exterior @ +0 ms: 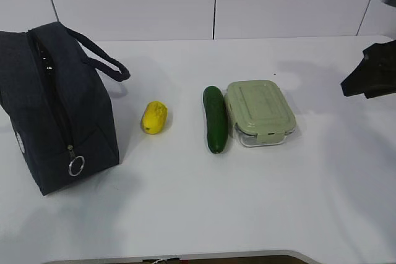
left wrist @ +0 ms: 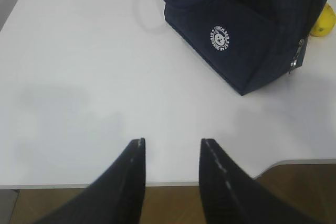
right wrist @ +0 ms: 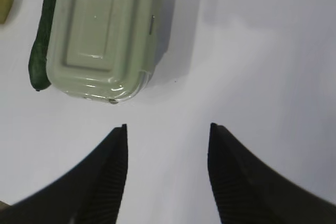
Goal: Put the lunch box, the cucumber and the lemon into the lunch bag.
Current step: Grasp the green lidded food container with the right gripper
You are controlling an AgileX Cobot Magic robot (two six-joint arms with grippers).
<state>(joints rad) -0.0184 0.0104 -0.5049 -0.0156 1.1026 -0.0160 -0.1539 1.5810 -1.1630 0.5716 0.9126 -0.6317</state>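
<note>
The dark navy lunch bag (exterior: 52, 103) stands at the left of the white table, zipper open, its silver ring pull (exterior: 75, 166) hanging at the near end. A yellow lemon (exterior: 154, 117) lies to its right. The dark green cucumber (exterior: 215, 119) rests against the left side of the lunch box (exterior: 258, 112) with its pale green lid. My left gripper (left wrist: 172, 141) is open and empty over the table's near edge, short of the lunch bag (left wrist: 247, 24). My right gripper (right wrist: 167, 126) is open and empty, off to the right of the lunch box (right wrist: 102, 30) and cucumber (right wrist: 44, 30).
The right arm (exterior: 371, 72) shows as a dark shape at the right edge of the exterior view. A white wall runs behind the table (exterior: 247, 202). The table's front edge (left wrist: 157, 184) lies just under my left fingertips, with brown floor below.
</note>
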